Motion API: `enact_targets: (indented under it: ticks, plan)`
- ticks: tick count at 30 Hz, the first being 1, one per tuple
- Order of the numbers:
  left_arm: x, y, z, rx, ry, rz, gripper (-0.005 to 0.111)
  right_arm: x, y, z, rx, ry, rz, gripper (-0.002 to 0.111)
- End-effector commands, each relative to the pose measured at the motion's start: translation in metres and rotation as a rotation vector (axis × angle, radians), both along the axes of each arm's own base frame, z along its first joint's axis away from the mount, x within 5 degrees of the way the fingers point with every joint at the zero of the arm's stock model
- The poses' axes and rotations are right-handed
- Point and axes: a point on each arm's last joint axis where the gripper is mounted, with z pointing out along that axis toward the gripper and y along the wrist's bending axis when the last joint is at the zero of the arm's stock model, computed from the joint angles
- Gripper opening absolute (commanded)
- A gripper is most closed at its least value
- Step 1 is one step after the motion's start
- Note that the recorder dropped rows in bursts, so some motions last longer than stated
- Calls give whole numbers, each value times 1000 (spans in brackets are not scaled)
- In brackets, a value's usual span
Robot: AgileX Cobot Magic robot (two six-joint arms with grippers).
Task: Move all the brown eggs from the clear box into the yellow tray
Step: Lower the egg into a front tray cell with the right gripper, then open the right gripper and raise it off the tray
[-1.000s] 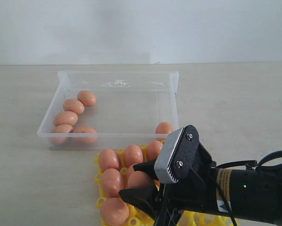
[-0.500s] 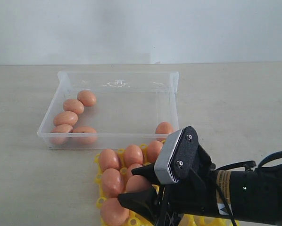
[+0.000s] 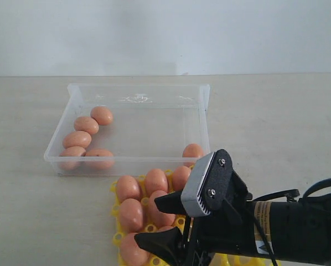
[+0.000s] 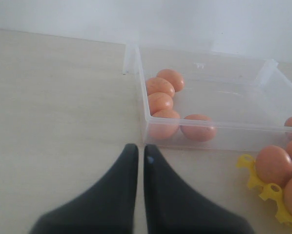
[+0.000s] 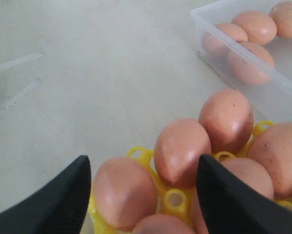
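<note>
**Right tool** (image 3: pixel 161 221) (image 5: pixel 142 161): I saw its jaws spread wide and gripping nothing. One finger stood on either side of the eggs (image 3: pixel 128 188) seated in the tray (image 3: pixel 117 238).

**Left tool** (image 4: pixel 137 148): its jaws were all but touching, with nothing between them. It hung above the bare surface (image 3: pixel 276 122) near a front corner of the box (image 3: pixel 154 94).

**Tray:** it sat on the surface just in front of the box, and not all the cups I could see were filled.

**Box:** five more eggs lay bunched against its left end in the exterior view. One further egg showed at the box's front right corner, and I could not tell which side of the wall it lay on.
</note>
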Motion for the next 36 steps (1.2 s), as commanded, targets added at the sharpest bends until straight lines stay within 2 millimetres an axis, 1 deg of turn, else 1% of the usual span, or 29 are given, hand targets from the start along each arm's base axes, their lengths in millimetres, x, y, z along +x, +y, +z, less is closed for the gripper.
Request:
enact_targets:
  ticks: [1,4,6,7,10,11,13,14,15,16,17,18,19,20,21,22,23,25,29,32,36]
  plan:
    - [1,0,-1,8,0,-2,4,0,4,15,145,-55,19,57]
    - [1,0,-1,8,0,-2,4,3,5,31,304,-112,-14,55]
    - [1,0,-1,8,0,-2,4,9,1,39,373,-123,-100,46]
    - [1,0,-1,8,0,-2,4,13,-1,42,400,-113,-157,39]
    - [1,0,-1,8,0,-2,4,20,-10,56,476,-127,-285,8]
    - [1,0,-1,8,0,-2,4,21,-12,61,498,-139,-315,0]
    - [1,0,-1,8,0,-2,4,22,-13,77,535,-200,-318,0]
    - [1,0,-1,8,0,-2,4,21,-10,90,538,-271,-272,0]
    - [1,0,-1,8,0,-2,4,22,-8,96,510,-298,-251,0]
    - [1,0,-1,8,0,-2,4,24,-3,109,443,-358,-209,0]
    - [1,0,-1,8,0,-2,4,27,0,117,397,-390,-187,0]
    - [1,0,-1,8,0,-2,4,36,7,136,309,-430,-162,0]
    - [1,0,-1,8,0,-2,4,46,10,152,199,-415,-190,0]
    - [1,0,-1,8,0,-2,4,55,11,165,164,-373,-243,0]
    - [1,0,-1,8,0,-2,4,69,9,177,74,-258,-363,0]
    - [1,0,-1,8,0,-2,4,79,7,190,22,-206,-440,0]
    - [1,0,-1,8,0,-2,4,89,5,197,-62,-157,-513,0]
    - [1,0,-1,8,0,-2,4,104,4,201,-210,-118,-574,0]
    - [1,0,-1,8,0,-2,4,116,9,198,-327,-52,-579,0]
    - [1,0,-1,8,0,-2,4,121,17,188,-465,67,-496,0]
    - [1,0,-1,8,0,-2,4,129,37,169,-611,269,-317,0]
